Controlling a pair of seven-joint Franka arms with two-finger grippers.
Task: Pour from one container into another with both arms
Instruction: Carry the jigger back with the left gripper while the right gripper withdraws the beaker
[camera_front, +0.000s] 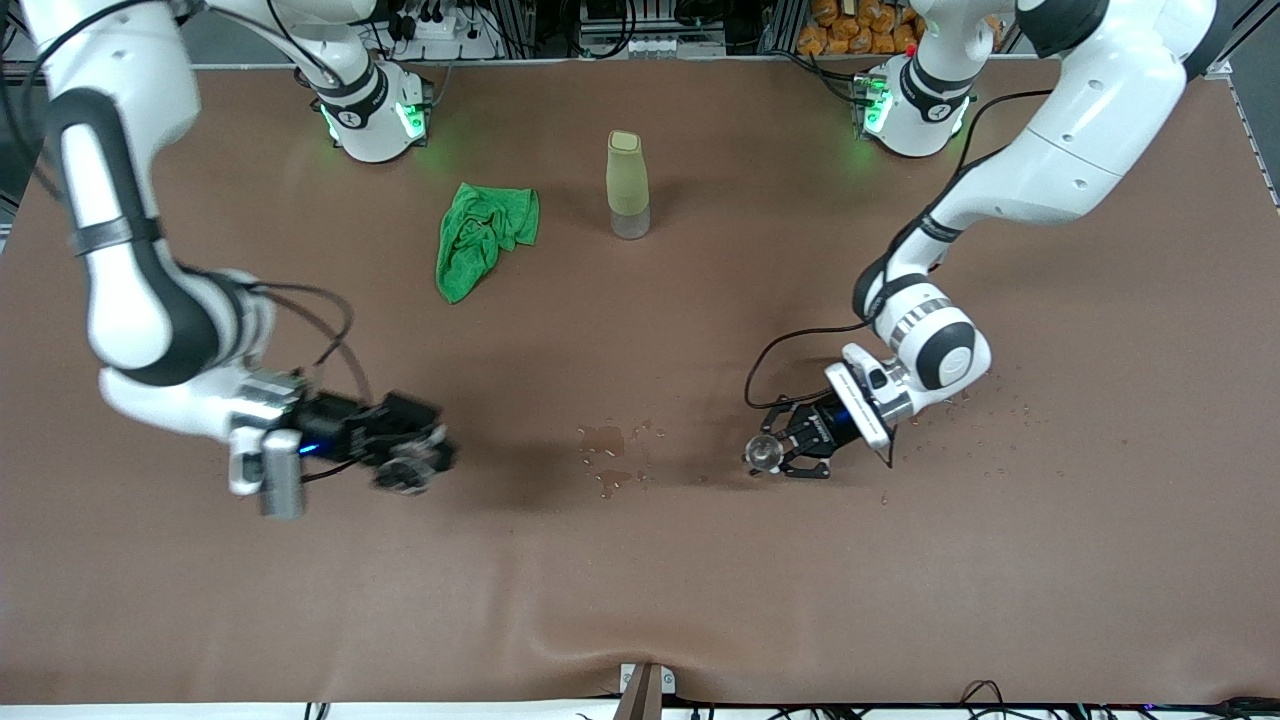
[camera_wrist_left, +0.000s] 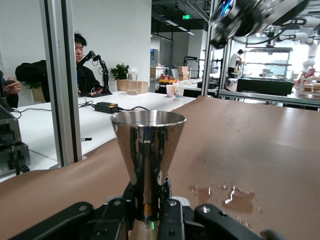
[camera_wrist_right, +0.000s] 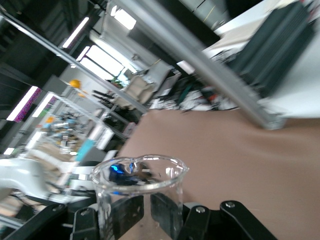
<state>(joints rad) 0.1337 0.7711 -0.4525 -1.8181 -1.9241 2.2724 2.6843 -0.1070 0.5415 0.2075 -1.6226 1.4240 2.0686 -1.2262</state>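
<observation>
A steel cone-shaped jigger (camera_wrist_left: 148, 145) stands upright in my left gripper (camera_wrist_left: 150, 197), whose fingers are shut on its narrow waist. In the front view that jigger (camera_front: 765, 452) and the left gripper (camera_front: 778, 450) sit low over the table, beside a wet patch. My right gripper (camera_front: 412, 464) is shut on a clear glass beaker (camera_wrist_right: 137, 192), with one finger (camera_wrist_right: 170, 212) on each side of its wall. It hangs over the table toward the right arm's end. I see no liquid in the beaker.
A tall olive bottle with a clear base (camera_front: 628, 185) stands mid-table, near the bases. A crumpled green cloth (camera_front: 483, 235) lies beside it. A spilled puddle (camera_front: 605, 452) sits between the grippers. Droplets (camera_front: 965, 408) are scattered toward the left arm's end.
</observation>
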